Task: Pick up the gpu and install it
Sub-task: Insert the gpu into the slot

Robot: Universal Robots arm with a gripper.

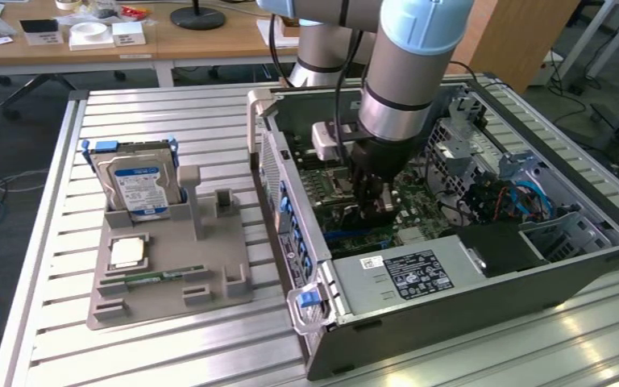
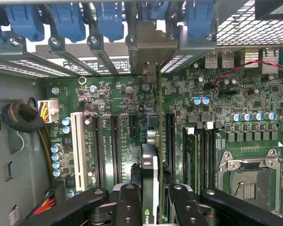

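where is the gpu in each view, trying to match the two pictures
Exterior view: the gpu, a thin green circuit board card, stands edge-on inside the open grey computer case, under the arm's gripper, over the green motherboard.
Wrist view: the gpu runs up the middle, seen edge-on, between the black jaws of the gripper, its metal end bracket at the rear slot openings.
Shared landmark: the motherboard.
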